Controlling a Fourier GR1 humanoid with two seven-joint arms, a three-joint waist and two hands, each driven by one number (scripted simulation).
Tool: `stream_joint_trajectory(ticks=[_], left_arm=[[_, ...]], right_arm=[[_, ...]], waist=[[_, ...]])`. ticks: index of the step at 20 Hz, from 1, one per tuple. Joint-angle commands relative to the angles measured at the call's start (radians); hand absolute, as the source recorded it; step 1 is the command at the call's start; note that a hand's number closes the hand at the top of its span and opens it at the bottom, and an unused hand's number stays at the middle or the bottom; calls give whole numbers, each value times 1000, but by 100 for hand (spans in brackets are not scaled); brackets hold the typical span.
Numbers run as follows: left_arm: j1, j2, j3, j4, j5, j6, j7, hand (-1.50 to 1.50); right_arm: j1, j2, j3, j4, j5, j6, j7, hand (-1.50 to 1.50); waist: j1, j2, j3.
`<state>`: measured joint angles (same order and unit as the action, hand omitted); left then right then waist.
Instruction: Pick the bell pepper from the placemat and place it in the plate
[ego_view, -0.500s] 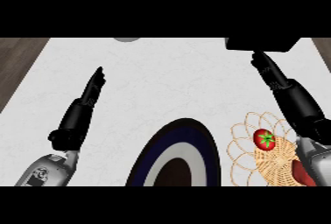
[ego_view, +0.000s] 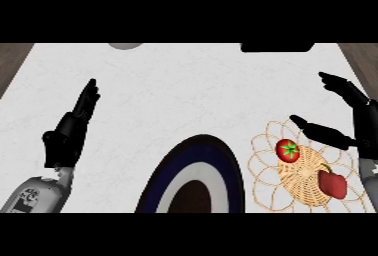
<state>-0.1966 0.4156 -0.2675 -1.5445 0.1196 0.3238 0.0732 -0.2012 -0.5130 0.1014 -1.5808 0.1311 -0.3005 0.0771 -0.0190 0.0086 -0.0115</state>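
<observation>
A red bell pepper (ego_view: 333, 184) with a dark stem lies on the right part of a woven tan placemat (ego_view: 299, 192) at the lower right. A red tomato (ego_view: 288, 150) with a green star top sits on the mat's left part. A plate (ego_view: 214, 160) with a dark blue rim, white ring and dark centre lies just left of the mat. My right hand (ego_view: 362, 117) is open above the mat's far right edge; its fingers point up-left and its thumb reaches toward the tomato, touching nothing. My left hand (ego_view: 74, 125) rests open at the left, fingers up.
A grey rounded object (ego_view: 125, 45) shows at the counter's far edge, and a black block (ego_view: 277, 47) sits at the far right. Dark wooden floor borders the white counter at both upper corners.
My right hand has drawn back toward the right edge and spread its thumb, uncovering the bell pepper on the mat. The left hand has shifted slightly to the left.
</observation>
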Motion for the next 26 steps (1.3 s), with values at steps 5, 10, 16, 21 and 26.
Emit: stream_joint_trajectory(ticks=[5,10,16,21,26], left_arm=[[-32,13,72,121,62,-97,-30,0],[-30,-17,53,75,30,-73,17,0],[-52,-25,67,110,12,-77,30,0],[-32,-34,59,132,9,-92,-6,0],[-108,-48,72,170,-1,-106,8,0]], right_arm=[[284,277,45,100,145,-363,-212,-150],[423,197,51,-29,344,-478,-130,-150],[572,96,32,-432,572,-352,227,-150],[687,7,18,-484,619,-100,457,-150],[613,-48,-15,-679,588,159,737,-150]], waist=[[5,-6,12],[5,-12,11],[-2,-12,8],[0,-8,5],[11,-5,9]])
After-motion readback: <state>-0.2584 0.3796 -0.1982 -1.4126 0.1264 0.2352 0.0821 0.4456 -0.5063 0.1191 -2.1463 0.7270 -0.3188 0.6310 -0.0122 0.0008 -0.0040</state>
